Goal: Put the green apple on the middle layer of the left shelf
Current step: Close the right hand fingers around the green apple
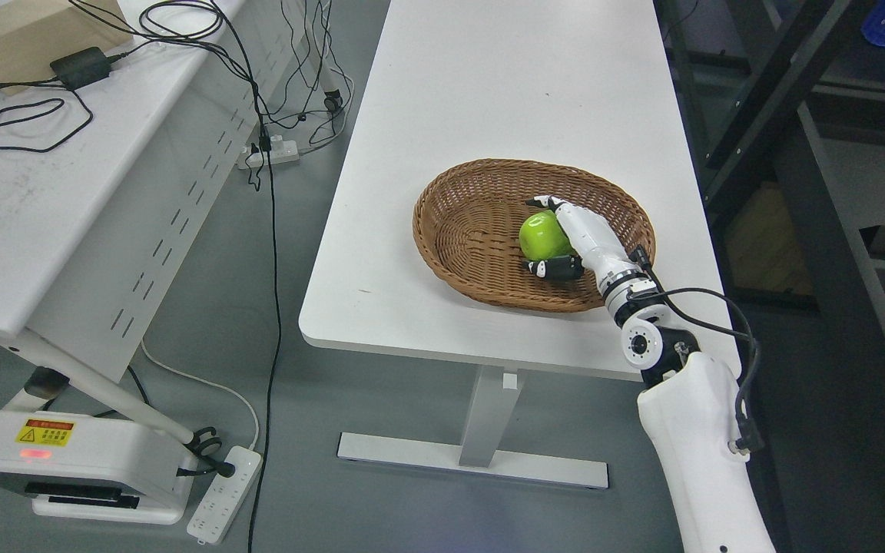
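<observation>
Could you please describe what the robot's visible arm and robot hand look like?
The right arm has a smooth white shell, a round silver-and-black wrist joint and a black cable looping alongside it. The right robot hand is white with black fingertips. The left arm is out of view.

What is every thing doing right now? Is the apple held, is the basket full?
green apple: in the basket, between the hand's fingers.
wicker basket: upright on the white table, holding only the apple.
right hand: inside the basket, fingers curled around the apple.
left hand: not in view.
</observation>
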Controlling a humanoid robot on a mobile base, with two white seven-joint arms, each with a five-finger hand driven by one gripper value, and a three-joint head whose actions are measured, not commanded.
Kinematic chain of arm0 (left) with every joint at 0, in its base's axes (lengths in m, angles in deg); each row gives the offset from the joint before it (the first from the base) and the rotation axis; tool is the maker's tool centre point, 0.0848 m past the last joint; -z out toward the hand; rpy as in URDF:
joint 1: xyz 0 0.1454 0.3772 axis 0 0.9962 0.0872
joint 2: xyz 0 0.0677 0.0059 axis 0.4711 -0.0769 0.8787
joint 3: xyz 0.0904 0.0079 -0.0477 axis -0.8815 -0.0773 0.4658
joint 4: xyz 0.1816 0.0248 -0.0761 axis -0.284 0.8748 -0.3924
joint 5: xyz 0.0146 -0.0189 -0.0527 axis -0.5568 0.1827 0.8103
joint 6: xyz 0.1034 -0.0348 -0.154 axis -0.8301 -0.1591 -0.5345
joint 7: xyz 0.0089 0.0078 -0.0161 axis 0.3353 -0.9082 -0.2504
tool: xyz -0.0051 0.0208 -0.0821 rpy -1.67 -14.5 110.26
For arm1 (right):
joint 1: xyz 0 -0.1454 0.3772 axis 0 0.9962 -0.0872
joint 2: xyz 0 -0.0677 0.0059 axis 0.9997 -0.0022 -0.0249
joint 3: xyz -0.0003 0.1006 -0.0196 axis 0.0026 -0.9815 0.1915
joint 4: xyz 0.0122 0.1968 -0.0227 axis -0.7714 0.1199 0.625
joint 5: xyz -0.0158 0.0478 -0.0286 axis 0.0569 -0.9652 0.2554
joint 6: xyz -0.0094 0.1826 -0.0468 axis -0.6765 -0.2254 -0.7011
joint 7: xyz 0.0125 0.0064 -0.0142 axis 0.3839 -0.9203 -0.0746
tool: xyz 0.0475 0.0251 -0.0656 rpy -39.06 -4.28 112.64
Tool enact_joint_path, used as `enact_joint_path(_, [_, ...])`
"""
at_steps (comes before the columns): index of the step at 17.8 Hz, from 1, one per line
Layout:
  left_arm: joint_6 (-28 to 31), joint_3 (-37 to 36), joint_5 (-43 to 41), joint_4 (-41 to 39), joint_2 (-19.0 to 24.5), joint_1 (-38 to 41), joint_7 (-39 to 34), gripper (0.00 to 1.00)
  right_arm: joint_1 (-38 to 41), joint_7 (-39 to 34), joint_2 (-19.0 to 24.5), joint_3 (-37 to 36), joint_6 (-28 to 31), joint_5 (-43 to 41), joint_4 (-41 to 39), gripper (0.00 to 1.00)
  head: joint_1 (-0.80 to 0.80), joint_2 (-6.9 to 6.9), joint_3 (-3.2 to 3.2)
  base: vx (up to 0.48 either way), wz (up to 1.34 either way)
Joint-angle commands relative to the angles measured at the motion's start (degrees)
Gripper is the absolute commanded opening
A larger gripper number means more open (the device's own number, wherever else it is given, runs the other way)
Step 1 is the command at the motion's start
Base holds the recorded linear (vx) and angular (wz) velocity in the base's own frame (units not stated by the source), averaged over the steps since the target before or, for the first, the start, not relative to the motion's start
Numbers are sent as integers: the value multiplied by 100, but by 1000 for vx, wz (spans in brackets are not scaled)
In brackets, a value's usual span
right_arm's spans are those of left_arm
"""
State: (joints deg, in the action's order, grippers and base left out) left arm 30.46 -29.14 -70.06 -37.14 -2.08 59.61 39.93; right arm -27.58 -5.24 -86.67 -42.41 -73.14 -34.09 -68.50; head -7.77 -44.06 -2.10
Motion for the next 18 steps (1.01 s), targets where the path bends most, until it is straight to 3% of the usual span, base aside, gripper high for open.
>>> enact_joint_path(1, [-5,1,0,0,100,0,-1,100,-4,3,-28,-149,3,-63,85,51,0,0,0,0,0])
enact_joint_path(3, [4,1,0,0,100,0,-1,100,-13,73,-27,-272,-6,-71,50,36,0,0,0,0,0])
enact_joint_path(6, [-5,1,0,0,100,0,-1,100,-30,161,-36,-387,-24,-89,15,31,0,0,0,0,0])
enact_joint_path(8, [4,1,0,0,100,0,-1,100,13,162,-36,-588,-137,-176,-73,0,0,0,0,0,0])
enact_joint_path(13, [-5,1,0,0,100,0,-1,100,364,-102,-54,-1379,309,-1493,-994,0,0,0,0,0,0])
enact_joint_path(16, [-5,-17,0,0,100,0,-1,100,777,91,-45,-1581,354,-1793,-1618,0,0,0,0,0,0])
enact_joint_path(18, [-5,1,0,0,100,0,-1,100,1049,109,16,-1819,345,-2450,-2005,0,0,0,0,0,0])
